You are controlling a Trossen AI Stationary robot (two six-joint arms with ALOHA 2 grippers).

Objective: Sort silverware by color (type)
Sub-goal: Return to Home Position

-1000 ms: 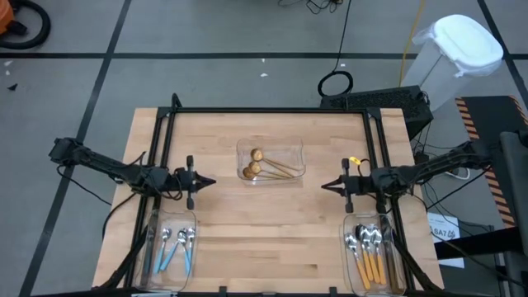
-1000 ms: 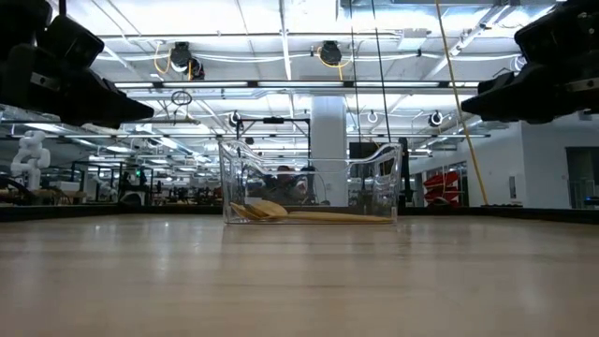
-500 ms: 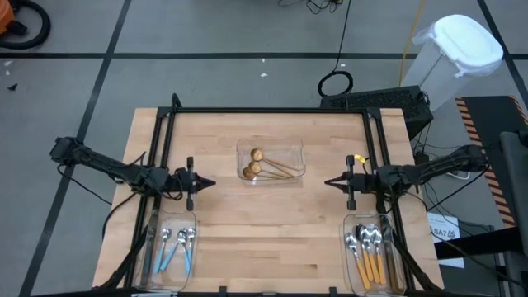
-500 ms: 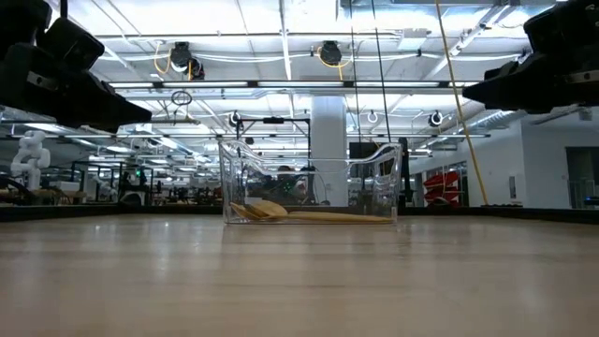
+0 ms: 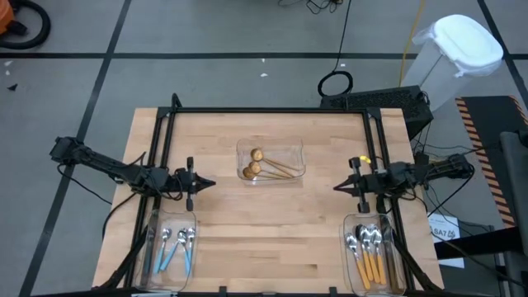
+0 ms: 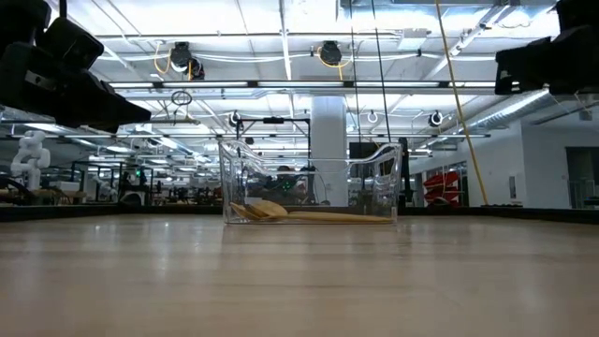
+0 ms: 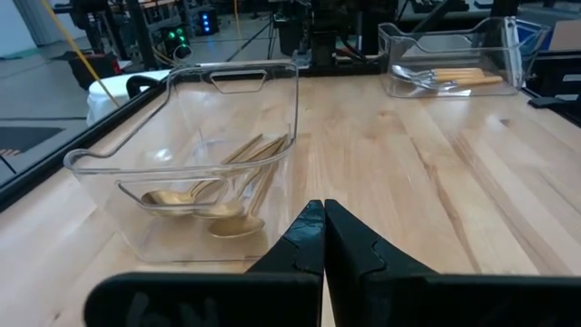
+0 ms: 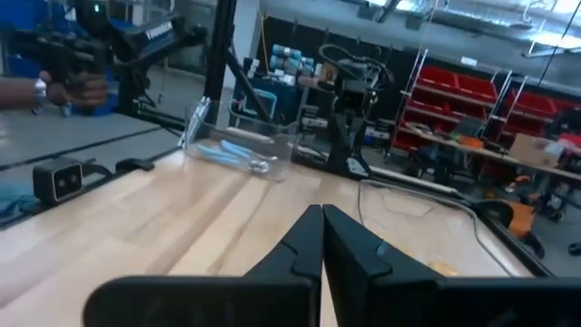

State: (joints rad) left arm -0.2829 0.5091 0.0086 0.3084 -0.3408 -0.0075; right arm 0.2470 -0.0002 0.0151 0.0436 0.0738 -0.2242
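Gold spoons lie in the clear plastic tray at mid-table; blue-handled spoons fill the left corner tray, orange-handled spoons the right corner tray. Left gripper and right gripper hover empty, jaws pressed together.

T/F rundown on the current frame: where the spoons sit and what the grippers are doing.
1. The gold spoons lie in the middle tray. True.
2. The blue-handled spoons share a tray with the orange-handled spoons. False: the blue ones are in the left tray, the orange ones in the right tray.
3. The left gripper and the right gripper are both shut and hold nothing. True.
4. A spoon lies loose on the table. False: every spoon in view is in a tray.
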